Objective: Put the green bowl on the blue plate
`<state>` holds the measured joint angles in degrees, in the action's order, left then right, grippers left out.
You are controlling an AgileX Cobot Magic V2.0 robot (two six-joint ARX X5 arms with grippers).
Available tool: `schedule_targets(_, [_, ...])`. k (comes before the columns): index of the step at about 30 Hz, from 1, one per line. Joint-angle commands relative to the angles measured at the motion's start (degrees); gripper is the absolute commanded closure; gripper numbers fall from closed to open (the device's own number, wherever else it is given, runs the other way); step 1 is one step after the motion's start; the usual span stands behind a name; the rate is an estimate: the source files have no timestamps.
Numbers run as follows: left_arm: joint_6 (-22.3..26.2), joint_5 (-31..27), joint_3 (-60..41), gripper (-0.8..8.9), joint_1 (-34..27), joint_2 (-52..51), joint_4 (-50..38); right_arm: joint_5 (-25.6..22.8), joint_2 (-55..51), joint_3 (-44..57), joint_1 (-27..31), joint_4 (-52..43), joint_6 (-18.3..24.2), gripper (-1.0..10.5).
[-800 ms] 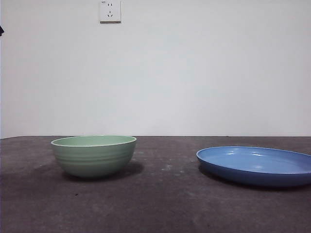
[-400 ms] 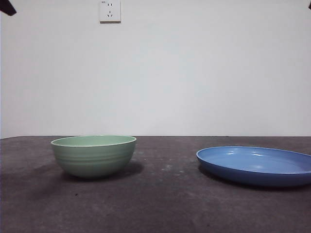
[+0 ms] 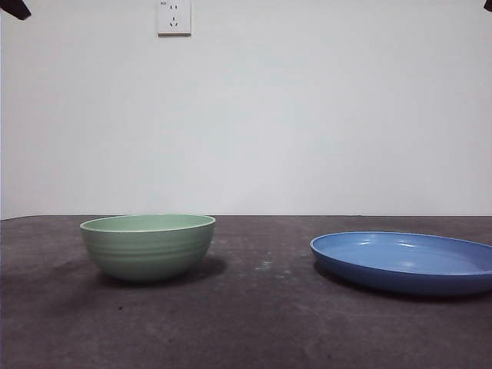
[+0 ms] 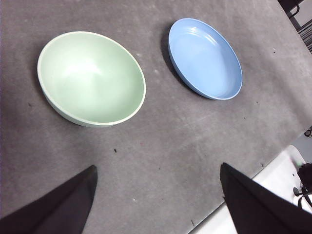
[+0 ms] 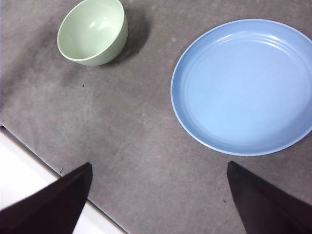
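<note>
Looking level across the bench [image 3: 254,323], I see the green bowl [image 3: 147,246] standing upright at about 8 o'clock from the picture's middle, and the blue plate [image 3: 403,263] lying flat at about 4 o'clock, partly cut by the side edge. The two are well apart, with bare dark bench between them, and the bowl holds nothing. A white wall socket [image 3: 174,17] sits at 11 o'clock on the wall behind. My left claw [image 4: 156,195] hangs high above the bench with its jaws spread wide, empty, the bowl [image 4: 91,78] near it and the plate [image 4: 205,57] beyond. My right claw [image 5: 158,197] also hangs high, jaws wide apart and empty, over the plate [image 5: 246,85], the bowl [image 5: 92,31] farther off.
</note>
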<state>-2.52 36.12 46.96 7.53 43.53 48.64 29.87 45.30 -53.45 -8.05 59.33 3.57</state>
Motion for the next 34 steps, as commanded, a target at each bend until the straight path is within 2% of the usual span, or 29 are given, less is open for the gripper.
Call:
schedule_targets(1, [-1.3,-1.8,2.8,4.07,0.6,1.7,-0.6,0.1,0.3,-1.0,-0.2,-0.4,-0.6,5.0])
schedule_targets(7, [-2.0,-6.1,8.2,4.08,3.5,7.7,-0.5,0.1,0.3,-1.0,-0.2,-0.4,-0.6,5.0])
schedule_targets(13, [-2.6,-12.9,15.3,4.08,8.4,17.5,-0.4,0.1,0.3,-1.0,-0.2,-0.4,-0.6,5.0])
schedule_targets(23, [-2.6,-29.3,24.4,4.09,13.2,35.5,-0.5,0.1,0.3,-1.0,-0.2,-0.4,-0.6,5.0])
schedule_targets(34, [-2.2,-32.1,24.8,4.10,13.2,50.2,-6.4,0.1,0.3,-1.0,-0.2,-0.4,-0.6,5.0])
